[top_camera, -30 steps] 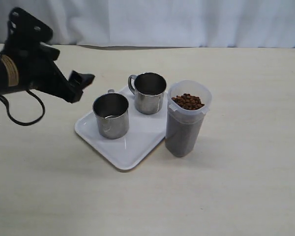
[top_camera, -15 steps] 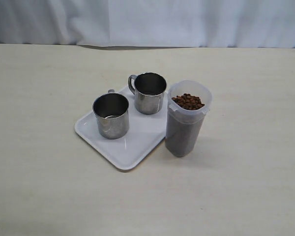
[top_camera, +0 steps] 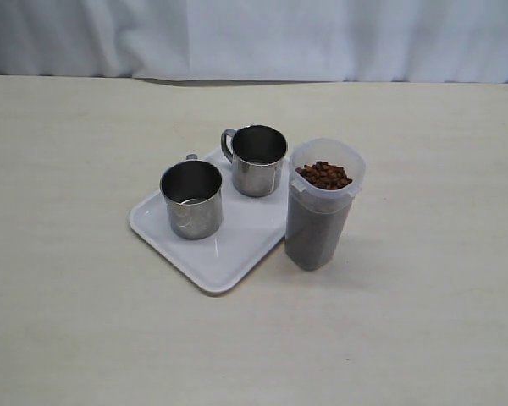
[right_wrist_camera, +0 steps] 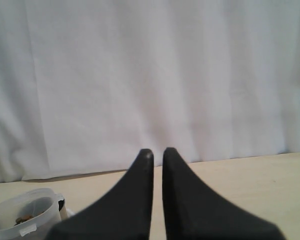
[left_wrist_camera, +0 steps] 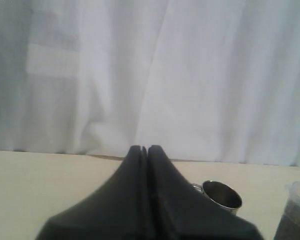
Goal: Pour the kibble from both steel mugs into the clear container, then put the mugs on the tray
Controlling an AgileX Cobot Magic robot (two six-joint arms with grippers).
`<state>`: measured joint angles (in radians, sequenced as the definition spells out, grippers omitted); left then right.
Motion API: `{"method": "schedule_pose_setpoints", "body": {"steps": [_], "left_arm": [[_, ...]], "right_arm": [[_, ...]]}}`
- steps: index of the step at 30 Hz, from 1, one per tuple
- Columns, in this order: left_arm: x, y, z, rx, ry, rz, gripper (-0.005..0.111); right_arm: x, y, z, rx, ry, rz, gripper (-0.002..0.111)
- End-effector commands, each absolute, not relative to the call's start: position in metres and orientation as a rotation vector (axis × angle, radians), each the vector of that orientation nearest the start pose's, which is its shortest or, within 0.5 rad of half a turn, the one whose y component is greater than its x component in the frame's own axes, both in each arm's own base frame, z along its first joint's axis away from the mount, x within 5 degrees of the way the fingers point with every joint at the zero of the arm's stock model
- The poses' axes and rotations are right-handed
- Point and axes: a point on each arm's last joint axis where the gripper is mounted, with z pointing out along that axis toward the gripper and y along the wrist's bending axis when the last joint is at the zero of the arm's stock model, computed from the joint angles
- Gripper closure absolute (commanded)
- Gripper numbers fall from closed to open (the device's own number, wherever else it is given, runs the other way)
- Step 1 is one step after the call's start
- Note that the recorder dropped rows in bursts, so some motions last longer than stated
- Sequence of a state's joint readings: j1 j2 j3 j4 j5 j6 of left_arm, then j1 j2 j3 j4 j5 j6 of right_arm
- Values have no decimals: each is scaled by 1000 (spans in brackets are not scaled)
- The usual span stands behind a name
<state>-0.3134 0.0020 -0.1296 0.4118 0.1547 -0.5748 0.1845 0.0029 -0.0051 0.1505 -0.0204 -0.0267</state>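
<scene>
Change since one second ago: the left arm, then over the worktop's left side, is gone from the exterior view; the objects have not shifted.

- Kibble (top_camera: 323, 175): brown pellets, filling the clear container (top_camera: 315, 228) to somewhat below its rim.
- Clear container: upright on the worktop (top_camera: 85, 321), touching or just beside the tray's right edge.
- Steel mugs: both upright on the tray (top_camera: 229, 254). Front mug (top_camera: 191, 200) on the left half; rear mug (top_camera: 258, 160) at the far corner, handle to the left, near the container. No kibble seen inside either.
- Tray: white, set diagonally at mid-worktop.
- Left pincer (left_wrist_camera: 144, 148): fingers pressed together, holding nothing, aimed at the white curtain (top_camera: 322, 38).
- Right pincer (right_wrist_camera: 157, 152): narrow, a thin slit between the fingers, holding nothing, facing the curtain.
</scene>
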Motion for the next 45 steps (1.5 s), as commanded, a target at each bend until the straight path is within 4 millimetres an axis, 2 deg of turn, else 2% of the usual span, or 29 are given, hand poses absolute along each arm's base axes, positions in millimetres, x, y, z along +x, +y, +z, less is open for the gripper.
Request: {"method": "schedule_pose_setpoints", "body": {"steps": [1, 3, 14, 17, 25, 32, 37, 38, 45], "left_arm": [[48, -11, 239, -54, 1546, -476, 107], [48, -12, 237, -119, 1568, -556, 107], [48, -12, 237, -115, 1568, -551, 107], [48, -11, 237, -65, 1566, -476, 107], [48, -3, 214, -140, 1803, -349, 107], [51, 4, 207, -288, 1737, -227, 107], [56, 0, 196, -251, 1661, -268, 107], [56, -2, 202, -226, 1594, -292, 107], [56, -2, 205, -213, 1570, -298, 107]], "right_arm": [[55, 10, 215, -51, 1470, 242, 103], [55, 10, 215, -51, 1470, 242, 103], [55, 10, 215, -51, 1470, 242, 103], [55, 10, 215, -51, 1470, 242, 103], [55, 10, 215, -51, 1470, 242, 103], [55, 10, 215, -51, 1470, 242, 103], [55, 10, 215, -51, 1470, 242, 103], [55, 10, 215, -51, 1470, 242, 103], [55, 10, 215, -51, 1470, 242, 103]]}}
